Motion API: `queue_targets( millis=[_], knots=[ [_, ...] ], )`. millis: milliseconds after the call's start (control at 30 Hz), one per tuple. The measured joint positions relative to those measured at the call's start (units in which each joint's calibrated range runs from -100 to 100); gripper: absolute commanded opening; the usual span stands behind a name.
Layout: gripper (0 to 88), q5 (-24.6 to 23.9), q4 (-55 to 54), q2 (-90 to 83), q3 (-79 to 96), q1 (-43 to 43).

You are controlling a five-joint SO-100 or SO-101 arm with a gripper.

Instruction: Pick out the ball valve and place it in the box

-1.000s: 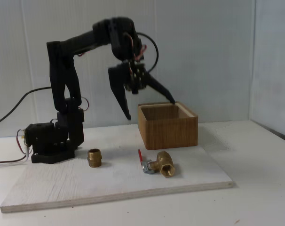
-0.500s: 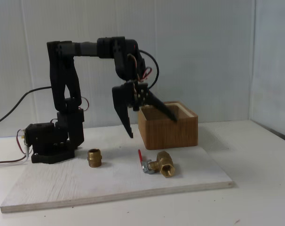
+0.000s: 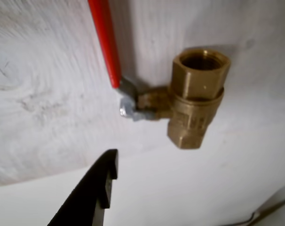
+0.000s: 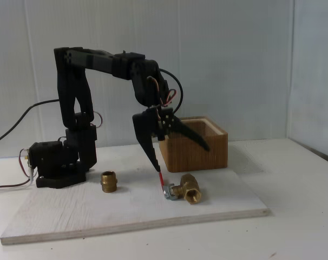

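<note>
Here the gripper (image 4: 181, 158) hangs spread above the ball valve (image 4: 184, 189).

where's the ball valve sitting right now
In the fixed view the ball valve lies on the white board, in front of the wooden box and right of the brass nipple, under the open claw.

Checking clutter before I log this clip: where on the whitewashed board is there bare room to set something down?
Free: the board's front-left strip, ahead of the short brass threaded nipple, and its right end past the brass red-handled ball valve. Crowded: the middle, where the open black gripper hangs over the valve before the square wooden box.
</note>
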Motion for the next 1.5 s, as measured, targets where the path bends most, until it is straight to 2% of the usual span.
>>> queue_targets(
  millis=[233,800,1133,1500],
  knots=[
    [46.3,0.0,-3.3,0.0,2.2,0.0],
    [46.3,0.1,-3.4,0.2,2.3,0.0],
    [46.3,1.2,-4.8,9.5,0.9,0.4],
    [46.3,3.0,-4.9,11.4,-2.4,1.3]
  ],
)
